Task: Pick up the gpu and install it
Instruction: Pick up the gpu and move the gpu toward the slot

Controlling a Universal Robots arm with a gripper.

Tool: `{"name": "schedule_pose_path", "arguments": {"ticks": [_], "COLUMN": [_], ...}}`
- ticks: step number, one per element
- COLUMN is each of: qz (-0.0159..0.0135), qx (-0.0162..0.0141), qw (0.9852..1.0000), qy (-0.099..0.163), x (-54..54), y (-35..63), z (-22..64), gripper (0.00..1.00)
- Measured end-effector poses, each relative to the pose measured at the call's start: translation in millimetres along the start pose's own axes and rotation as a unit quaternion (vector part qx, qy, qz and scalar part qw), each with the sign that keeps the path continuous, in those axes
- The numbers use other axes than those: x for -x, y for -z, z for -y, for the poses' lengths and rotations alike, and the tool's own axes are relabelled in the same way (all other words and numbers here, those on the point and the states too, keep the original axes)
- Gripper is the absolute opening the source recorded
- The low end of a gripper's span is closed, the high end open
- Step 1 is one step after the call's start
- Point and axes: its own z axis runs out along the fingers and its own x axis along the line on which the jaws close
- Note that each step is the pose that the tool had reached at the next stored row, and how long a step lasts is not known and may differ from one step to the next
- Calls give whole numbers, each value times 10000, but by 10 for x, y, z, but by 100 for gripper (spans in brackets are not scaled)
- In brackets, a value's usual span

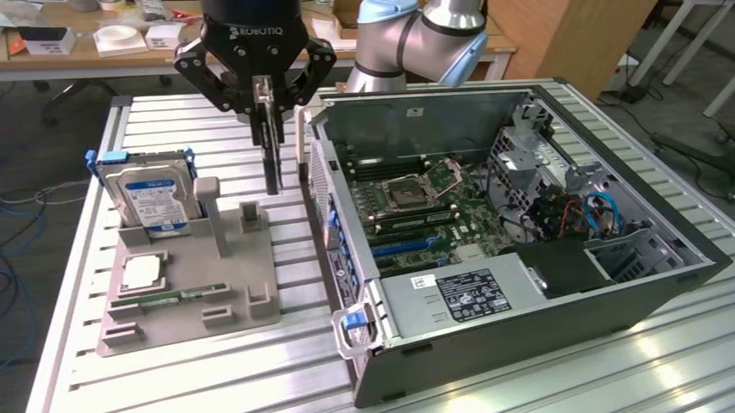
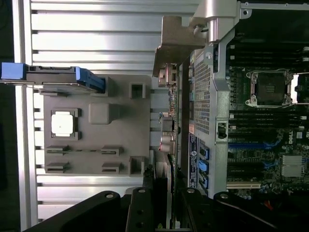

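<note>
**Gpu held aloft beside the open case**

The pincer (image 1: pixel 267 110) is closed narrowly on the gpu (image 1: pixel 272 163), which is gripped by its upper edge and hangs upright and edge-on, clear of everything below; in the wrist view the thin dark card is seen clamped between the two black fingers (image 2: pixel 140 208). The card is held above the gap between the grey holder (image 1: pixel 236 262) and the computer case (image 1: pixel 517 344), just beside the case's near wall. On the holder, a hard drive (image 1: pixel 150 198) with a blue-white label is stood upright in a slot, a square processor (image 1: pixel 140 271) is laid flat, and a narrow green memory stick (image 1: pixel 184 295) is laid nearer the front. The case is laid on its side with its panel off, so that the motherboard (image 1: pixel 436 206) is exposed. Holder and case are both carried by the slatted metal desk (image 1: pixel 195 379).
</note>
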Motion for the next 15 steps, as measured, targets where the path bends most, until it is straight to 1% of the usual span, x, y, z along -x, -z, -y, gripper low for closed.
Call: {"name": "schedule_pose_path", "arguments": {"ticks": [15], "qz": [0], "qx": [0], "qw": [10000], "qy": [0], "x": [126], "y": [-2], "z": [-2], "gripper": [27]}}
